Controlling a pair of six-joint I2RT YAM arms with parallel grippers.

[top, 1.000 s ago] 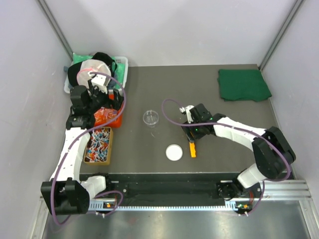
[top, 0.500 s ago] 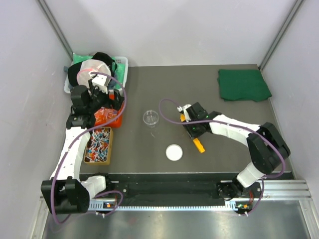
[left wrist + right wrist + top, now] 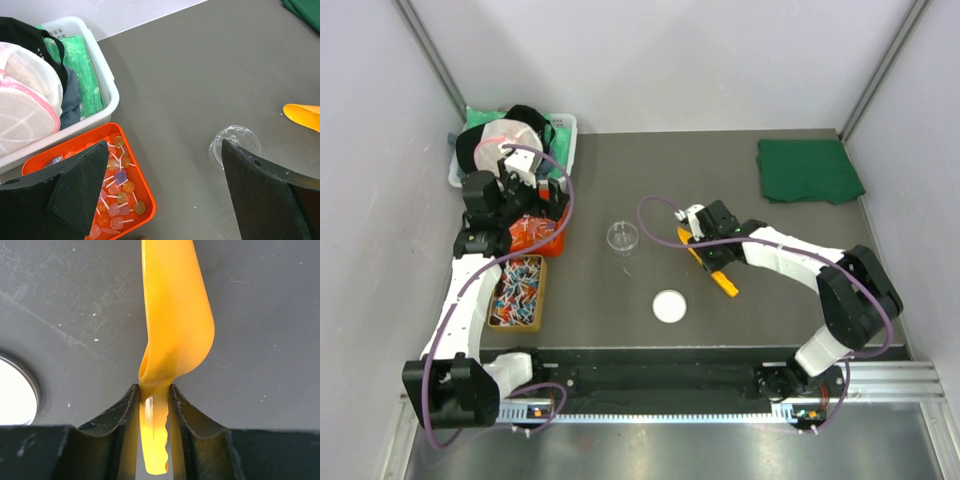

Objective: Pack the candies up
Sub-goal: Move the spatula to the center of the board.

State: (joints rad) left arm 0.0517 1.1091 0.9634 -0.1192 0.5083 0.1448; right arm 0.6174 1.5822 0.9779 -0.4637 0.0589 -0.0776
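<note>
While unclear from above, right fingers (image 3: pixel 192 435) tight on orange scoop (image 3: pixel 175 315).

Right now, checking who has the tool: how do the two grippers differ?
The right gripper is shut on the orange scoop; the left gripper is open, holding nothing. The right is mid-table near the white lid; the left is over the orange tray. Only the right points roughly downward.

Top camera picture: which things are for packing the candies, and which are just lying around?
For the job: candies; orange scoop, held in the right gripper; probably clear cup and white lid.
Lying about: green cloth; white bin of laundry.
</note>
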